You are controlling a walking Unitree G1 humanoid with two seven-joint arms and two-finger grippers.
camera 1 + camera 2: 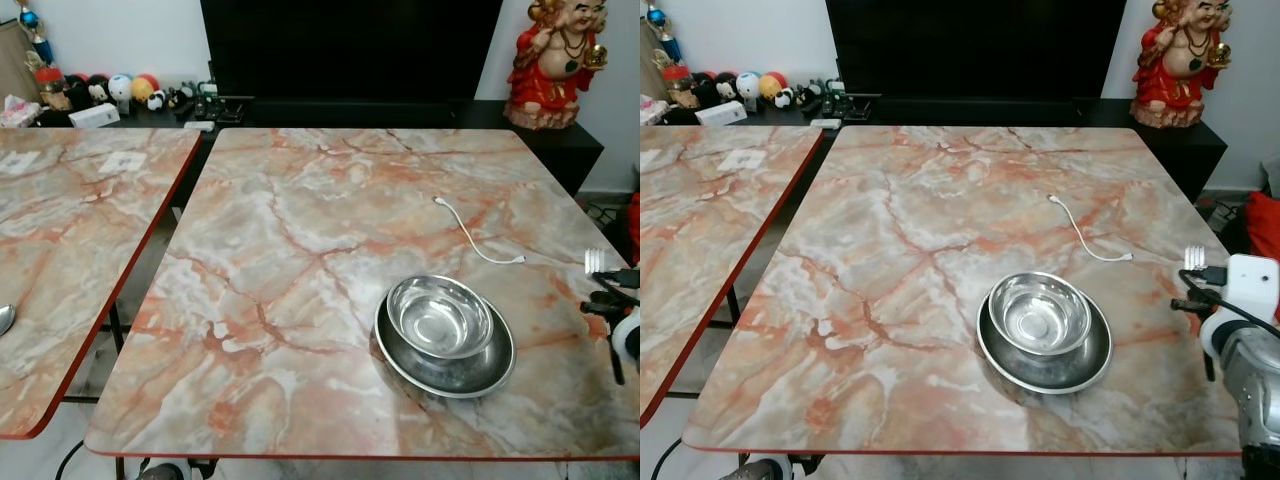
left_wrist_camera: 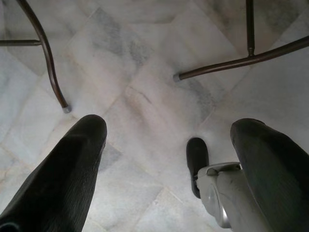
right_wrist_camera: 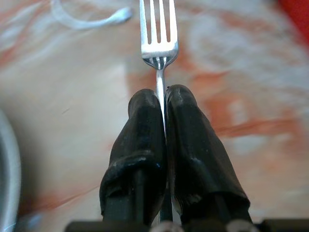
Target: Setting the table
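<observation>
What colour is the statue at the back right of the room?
Mostly red with gold trim, the statue shows best in the left eye view.

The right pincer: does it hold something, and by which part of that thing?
Yes. The right pincer is shut on a fork, gripping its thin handle just behind the tines. The left pincer is open above the floor and holds nothing.

Marble-pattern table (image 1: 300, 300) with red edge fills the left eye view; small steel bowl (image 1: 440, 315) nested in a larger steel bowl (image 1: 450, 365) near the front right; white cable (image 1: 475, 235) lies just behind them; right gripper (image 1: 610, 290) at the table's right edge, holding a fork (image 1: 597, 258), tines visible; second marble table (image 1: 60, 240) on the left, spoon (image 1: 5, 318) on it; red figurine (image 1: 555, 60) far right on a dark cabinet.
</observation>
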